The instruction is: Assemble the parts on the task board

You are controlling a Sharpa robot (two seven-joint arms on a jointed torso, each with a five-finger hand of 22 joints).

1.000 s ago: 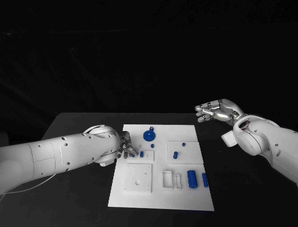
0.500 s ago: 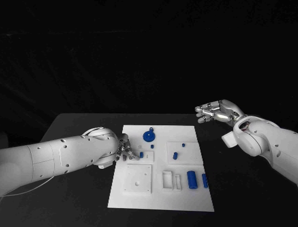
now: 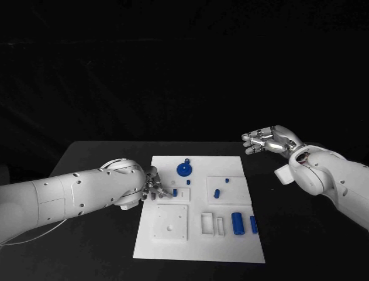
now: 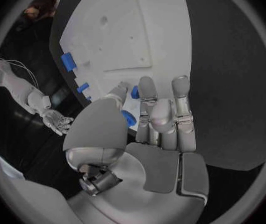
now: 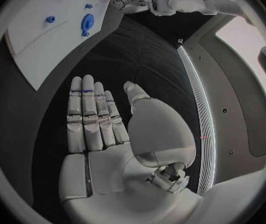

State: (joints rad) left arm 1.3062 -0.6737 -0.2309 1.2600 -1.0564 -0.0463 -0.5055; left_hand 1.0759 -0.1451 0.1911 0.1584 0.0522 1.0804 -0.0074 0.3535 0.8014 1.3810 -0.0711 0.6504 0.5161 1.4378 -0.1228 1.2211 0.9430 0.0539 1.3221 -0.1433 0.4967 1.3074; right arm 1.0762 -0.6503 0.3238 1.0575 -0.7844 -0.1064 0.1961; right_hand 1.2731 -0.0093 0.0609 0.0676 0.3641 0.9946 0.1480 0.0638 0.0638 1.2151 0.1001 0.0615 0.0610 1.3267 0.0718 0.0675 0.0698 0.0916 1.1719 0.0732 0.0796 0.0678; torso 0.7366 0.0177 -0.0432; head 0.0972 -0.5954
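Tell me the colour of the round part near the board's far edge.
Blue. The round part shows best in the head view.

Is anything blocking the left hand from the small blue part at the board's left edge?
Nothing visible does. The left hand is already at the small blue part, fingers over the task board's left edge; whether it grips the part is unclear. The right hand hangs off the board.

You see a black worktop [image 3: 100, 152] carrying a plain white task board [image 3: 235, 246]. The parts are blue: a round disc-shaped part [image 3: 184, 169], two short cylinders [image 3: 237, 222] near the board's front edge, and small pegs [image 3: 217, 191] at its middle. Each arm [image 3: 58, 199] is white with dark dots; the left robot hand [image 3: 155, 187] and right robot hand [image 3: 267, 140] are silver.
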